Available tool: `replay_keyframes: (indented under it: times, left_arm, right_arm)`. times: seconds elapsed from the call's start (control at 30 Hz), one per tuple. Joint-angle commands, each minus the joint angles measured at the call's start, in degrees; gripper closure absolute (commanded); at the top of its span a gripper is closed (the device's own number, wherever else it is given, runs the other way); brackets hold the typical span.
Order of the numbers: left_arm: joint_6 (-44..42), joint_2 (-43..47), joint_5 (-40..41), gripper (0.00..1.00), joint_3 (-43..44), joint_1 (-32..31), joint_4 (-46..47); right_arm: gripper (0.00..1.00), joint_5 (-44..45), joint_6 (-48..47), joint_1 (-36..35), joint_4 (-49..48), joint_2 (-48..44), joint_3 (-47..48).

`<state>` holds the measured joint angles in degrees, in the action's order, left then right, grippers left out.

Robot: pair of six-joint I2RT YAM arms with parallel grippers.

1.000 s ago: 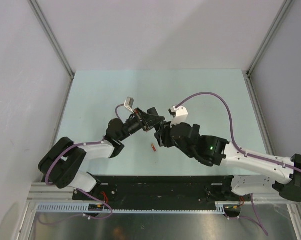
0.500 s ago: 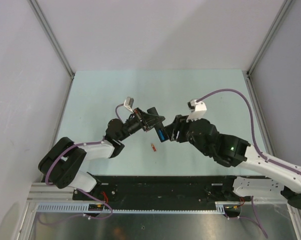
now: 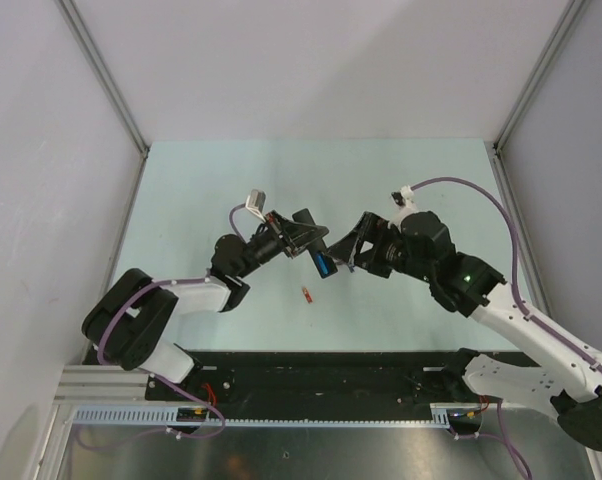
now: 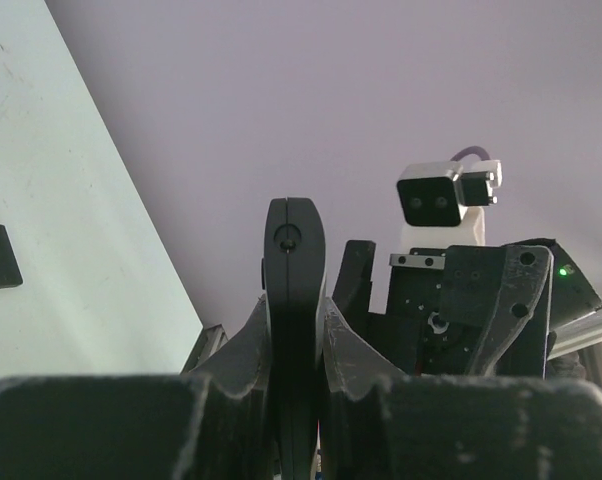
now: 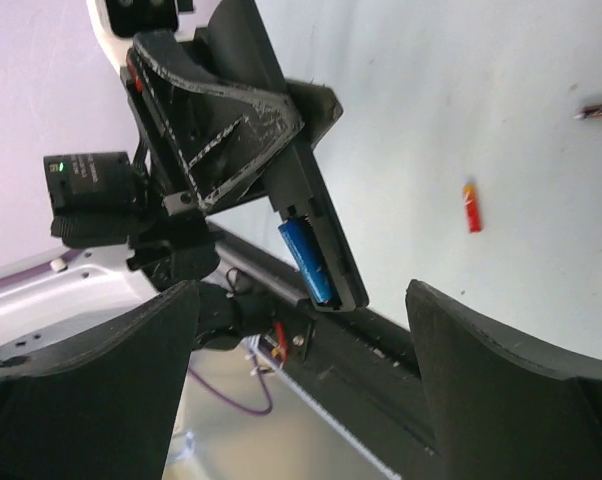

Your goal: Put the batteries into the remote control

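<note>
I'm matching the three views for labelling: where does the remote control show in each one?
Top external: the remote control is at centre, in the left gripper.
Left wrist: remote control at centre, edge-on, clamped upright.
Right wrist: remote control at centre, slanted, a blue battery in its slot.
Shared landmark: the left gripper clamping it.

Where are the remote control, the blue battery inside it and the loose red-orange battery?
remote control (image 5: pixel 333 243), right wrist view, on its black edge beside the slot.
blue battery (image 5: pixel 306 258), right wrist view, middle of its barrel.
red-orange battery (image 5: pixel 471 208), right wrist view, middle of its body.
</note>
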<state>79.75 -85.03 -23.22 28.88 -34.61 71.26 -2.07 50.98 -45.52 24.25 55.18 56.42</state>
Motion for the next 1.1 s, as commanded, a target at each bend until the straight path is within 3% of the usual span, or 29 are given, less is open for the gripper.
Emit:
replay_keyframes:
  times: [0.0, 0.3, 0.73, 1.07]
  left_arm:
    - [1.3, -0.7, -1.9, 1.00, 2.9, 0.6, 3.9]
    - [0.6, -0.7, -2.4, 1.00, 2.8, 0.9, 4.1]
    - [-0.4, -0.1, -2.4, 1.00, 2.3, 0.9, 4.1]
    - [-0.6, 1.4, -2.4, 1.00, 2.1, 0.9, 4.1]
  right_arm:
    - [0.11, -13.0, 5.6, 2.1, -4.6, 1.3, -0.8]
    - [0.10, -21.8, 9.1, 4.5, -8.6, 5.9, -4.1]
    - [0.11, -19.0, 14.8, 5.6, -13.9, 6.8, -5.7]
    - [0.17, -18.3, 16.0, 6.0, -14.8, 8.7, -6.7]
